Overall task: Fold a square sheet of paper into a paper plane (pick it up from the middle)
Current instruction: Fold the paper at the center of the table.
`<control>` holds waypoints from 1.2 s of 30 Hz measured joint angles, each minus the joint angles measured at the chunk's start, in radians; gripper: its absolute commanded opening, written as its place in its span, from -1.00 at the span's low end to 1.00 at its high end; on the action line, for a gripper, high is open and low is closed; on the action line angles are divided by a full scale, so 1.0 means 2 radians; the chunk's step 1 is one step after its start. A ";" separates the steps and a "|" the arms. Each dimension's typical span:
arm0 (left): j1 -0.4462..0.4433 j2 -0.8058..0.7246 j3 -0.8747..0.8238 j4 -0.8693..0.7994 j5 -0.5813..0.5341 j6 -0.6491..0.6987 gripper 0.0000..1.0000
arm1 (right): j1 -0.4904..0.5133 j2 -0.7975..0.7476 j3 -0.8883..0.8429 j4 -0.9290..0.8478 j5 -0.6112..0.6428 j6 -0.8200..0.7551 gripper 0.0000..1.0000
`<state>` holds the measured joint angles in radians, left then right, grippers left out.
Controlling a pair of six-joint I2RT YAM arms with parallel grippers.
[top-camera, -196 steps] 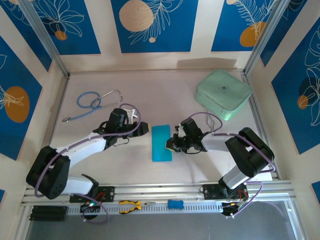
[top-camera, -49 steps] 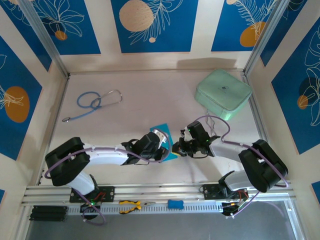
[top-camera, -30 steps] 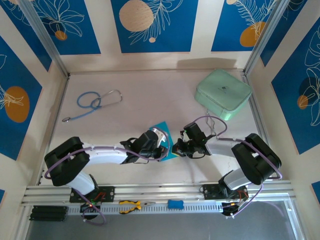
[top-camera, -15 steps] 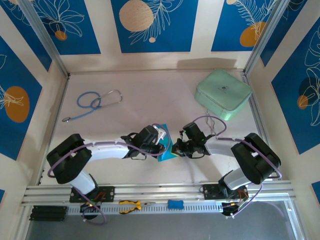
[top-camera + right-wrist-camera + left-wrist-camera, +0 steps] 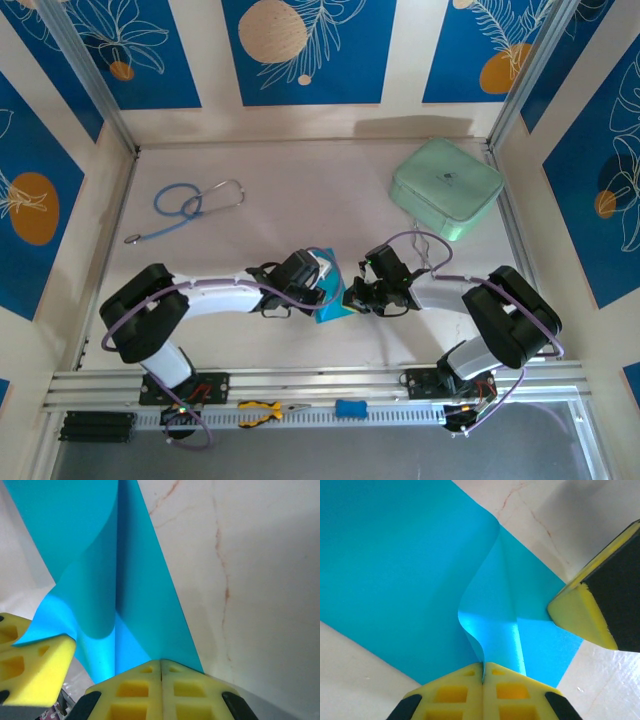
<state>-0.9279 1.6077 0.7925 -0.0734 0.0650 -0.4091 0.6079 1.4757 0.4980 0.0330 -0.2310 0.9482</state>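
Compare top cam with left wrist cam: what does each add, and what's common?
Top: stethoscope, green case, pliers on the front rail, and both whole arms. Left wrist: left gripper shut on a raised curl of the blue paper. Shared: that paper mid-table, with the right gripper at its edge.
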 measured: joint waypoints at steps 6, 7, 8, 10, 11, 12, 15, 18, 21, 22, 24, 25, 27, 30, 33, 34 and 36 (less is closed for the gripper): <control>0.002 0.004 0.012 -0.009 -0.017 0.001 -0.83 | 0.000 0.000 0.002 -0.002 0.000 0.000 -0.94; 0.002 0.006 0.013 -0.009 -0.019 0.002 -0.83 | 0.000 0.000 0.002 -0.004 0.000 0.000 -0.94; 0.002 0.007 0.014 -0.011 -0.020 0.003 -0.83 | 0.000 0.000 0.002 -0.005 0.000 0.000 -0.94; 0.002 0.011 0.016 -0.013 -0.023 0.006 -0.83 | 0.001 0.000 0.002 -0.006 0.000 0.000 -0.94; 0.002 0.012 0.018 -0.014 -0.024 0.008 -0.83 | 0.001 0.000 0.002 -0.006 0.000 0.000 -0.94; 0.002 0.013 0.018 -0.015 -0.025 0.010 -0.82 | 0.001 0.000 0.003 -0.006 0.000 0.000 -0.94; 0.002 0.013 0.019 -0.020 -0.027 0.010 -0.82 | 0.001 0.000 0.003 -0.008 0.000 0.000 -0.94; 0.002 0.013 0.019 -0.022 -0.032 0.010 -0.82 | 0.001 0.000 0.003 -0.009 0.000 0.000 -0.94; 0.002 0.013 0.019 -0.023 -0.035 0.010 -0.82 | 0.001 0.000 0.003 -0.009 0.000 0.000 -0.94; 0.002 0.013 0.019 -0.023 -0.035 0.010 -0.81 | 0.001 0.000 0.003 -0.009 0.000 0.000 -0.94; 0.002 0.014 0.019 -0.024 -0.035 0.010 -0.81 | 0.001 0.000 0.003 -0.009 0.000 0.000 -0.94; 0.002 0.015 0.019 -0.023 -0.035 0.010 -0.81 | 0.001 0.000 0.004 -0.009 0.000 0.000 -0.94; 0.002 0.018 0.019 -0.024 -0.035 0.010 -0.81 | 0.001 0.000 0.004 -0.009 0.000 0.000 -0.94; 0.002 0.022 0.019 -0.024 -0.035 0.010 -0.81 | 0.001 0.000 0.004 -0.009 0.000 0.000 -0.94; 0.002 0.024 0.020 -0.026 -0.037 0.009 -0.81 | 0.001 0.000 0.003 -0.009 0.000 0.000 -0.94; 0.002 0.024 0.020 -0.026 -0.038 0.009 -0.81 | 0.001 0.000 0.004 -0.009 0.000 0.000 -0.94; 0.002 0.025 0.020 -0.026 -0.039 0.009 -0.81 | 0.001 0.000 0.004 -0.009 0.000 0.000 -0.94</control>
<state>-0.9245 1.6573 0.8326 -0.1249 -0.0124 -0.3908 0.6094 1.4757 0.5053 0.0147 -0.2310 0.9482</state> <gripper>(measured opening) 0.094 0.063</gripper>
